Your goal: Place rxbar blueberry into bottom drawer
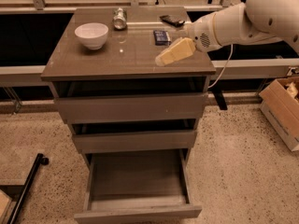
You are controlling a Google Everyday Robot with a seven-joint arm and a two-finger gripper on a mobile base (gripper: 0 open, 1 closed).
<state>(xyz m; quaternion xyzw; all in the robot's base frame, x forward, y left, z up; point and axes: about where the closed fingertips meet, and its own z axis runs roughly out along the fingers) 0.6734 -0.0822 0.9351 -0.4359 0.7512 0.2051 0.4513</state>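
Bar: we see the bar (162, 37) as a small flat dark-blue rectangle with pale print, much smaller than the bowl.
Bar's place: it lies flat on the desk (126, 62), toward the back right of the top, with nothing gripping it.
Hand: the pale yellow hand (174, 52) hangs over the front right of the desk, just beside the bar on its near side, tilted down to the left. We cannot tell whether it is released or clenched, and nothing shows in its grasp.
Arm: the white arm (243, 20) reaches in from the upper right, and a thin cable (224, 66) loops down below it.
Bottom drawer: the bottom drawer (138, 176) is pulled well out, and we see its bare grey-brown floor.
Other drawers: the middle drawer (134, 140) and top drawer (131, 107) sit above it, both plain-fronted, each with a dark gap along its top edge.
Desk top: glossy grey-brown, with light glinting near the middle.
Neighbours: a white bowl (91, 35) stands at the back left, a silver can (120, 18) behind it, and a flat black thing (172, 20) just behind the bar.
Room: a speckled floor (233, 171), a cardboard box (282, 111) at the right, and a black bar (28, 181) at the lower left.
In the way: between the bar and the hand we see only bare desk.
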